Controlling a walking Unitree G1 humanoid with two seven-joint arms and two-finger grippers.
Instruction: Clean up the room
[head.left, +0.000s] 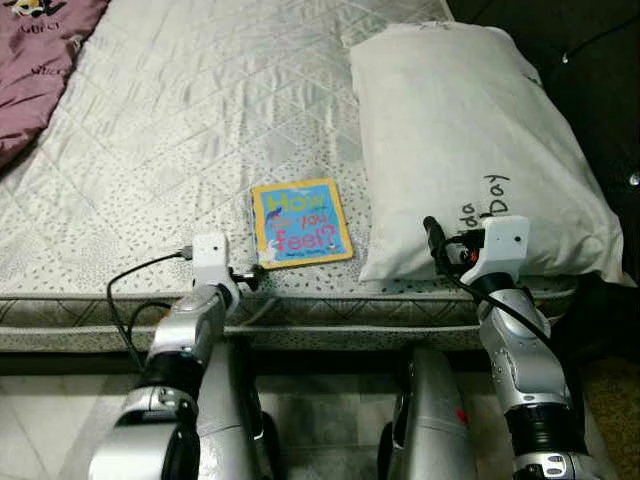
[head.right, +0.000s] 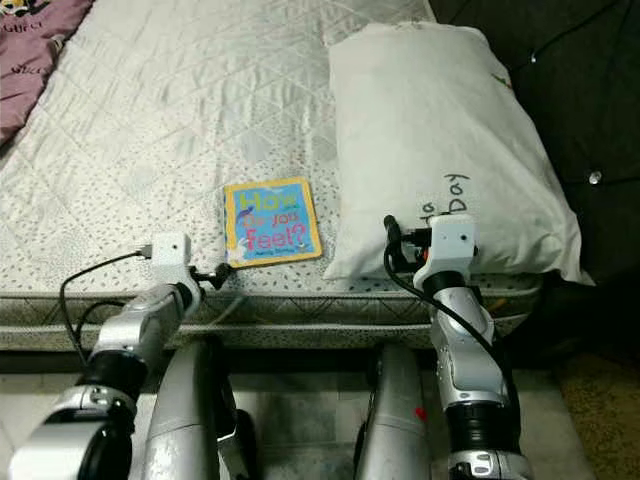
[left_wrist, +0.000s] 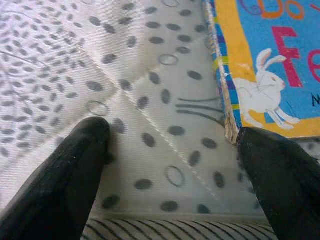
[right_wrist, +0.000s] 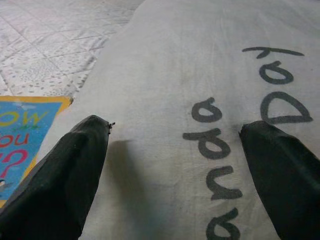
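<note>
We stand at the near edge of the quilted mattress (head.left: 180, 130). The white pillow (head.left: 460, 140) lies along its right edge, reaching the near right corner. A picture book (head.left: 301, 222) lies flat near the near edge, just left of the pillow. Our right gripper (right_wrist: 175, 150), fingers spread, hovers over the pillow's lettering. Our left gripper (left_wrist: 172, 165), fingers spread, sits by the book's near left corner.

book (head.left: 301, 223) cover: "How Do you feel?" | pillow (head.left: 470, 140), right of book: handwritten "Day", partly legible | purple cloth (head.left: 40, 45), far left of book: "GUCCI"
</note>
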